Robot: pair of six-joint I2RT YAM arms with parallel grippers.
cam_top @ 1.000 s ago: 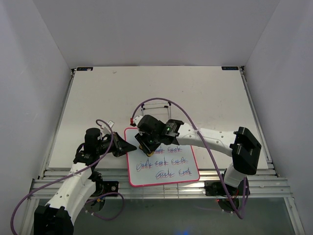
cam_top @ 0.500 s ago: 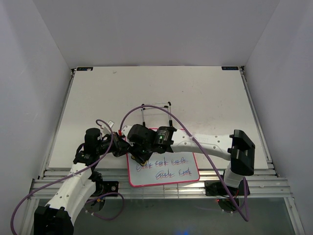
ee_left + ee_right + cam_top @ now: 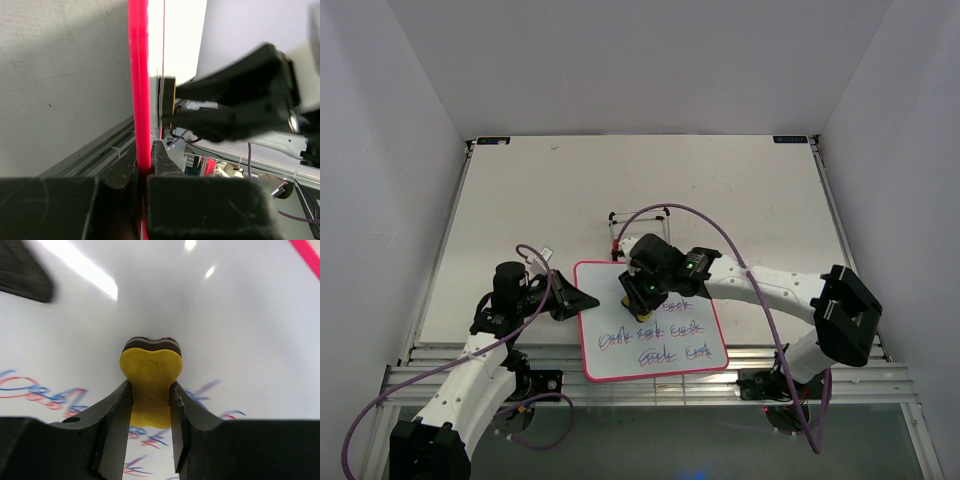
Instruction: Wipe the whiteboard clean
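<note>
Top external, near to far, we list: whiteboard (image 3: 610, 365) propped up at the table's (image 3: 740, 180) near edge, scribbles across its lower rows. Left gripper (image 3: 586, 301) pinched shut on the pink left frame (we judge, to stop it sliding). Right gripper (image 3: 638, 306) closed tight on the eraser (image 3: 150, 372), which is pressed to the whiteboard's upper part for wiping. Stand (image 3: 640, 215) just behind the far edge crowds far strokes; open table beyond and rightward.

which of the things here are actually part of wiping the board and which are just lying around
In the job:
- whiteboard, scribbled rows on it
- yellow eraser, pinched in the right gripper, against the board
- left gripper, clamped on the board's pink frame
- silver wire stand, behind the board, propping it up

Lying about:
- nothing
</note>
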